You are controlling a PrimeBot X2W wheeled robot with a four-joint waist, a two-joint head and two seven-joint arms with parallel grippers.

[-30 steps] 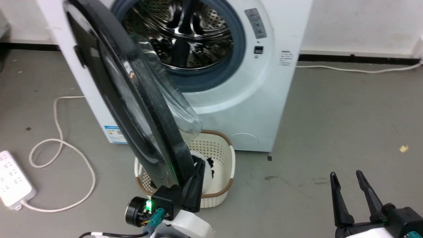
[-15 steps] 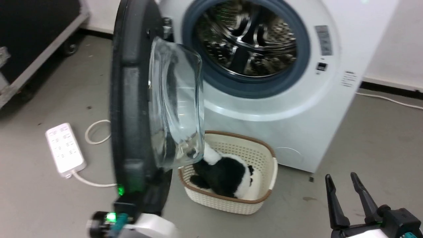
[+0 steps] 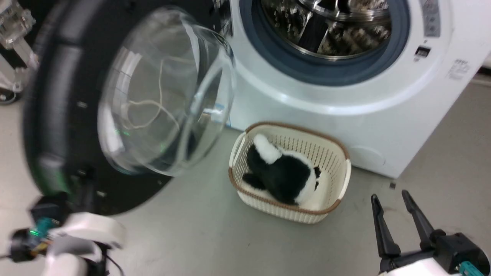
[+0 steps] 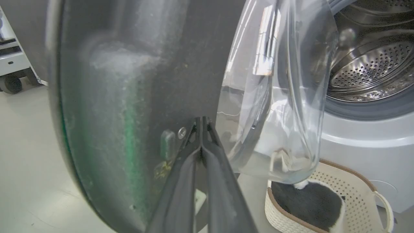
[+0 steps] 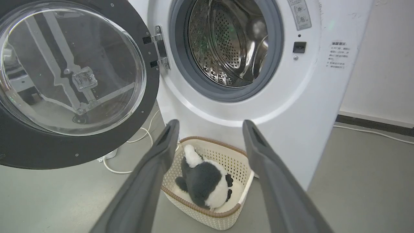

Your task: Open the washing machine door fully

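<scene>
Black washing machine door (image 3: 126,99), open

Bright, even indoor light, soft shadows. Heavy motion blur across the washing machine door (image 3: 57,76) in head view, crisp in right wrist view. Glare streaks on glass bowl (image 4: 278,97), wide-angle bending at edges.

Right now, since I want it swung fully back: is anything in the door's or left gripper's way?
Nothing lies between the left gripper and the washing machine door; its shut tips meet the inner face. A white wheeled cart stands beyond the rim, possibly in the swing path.
</scene>
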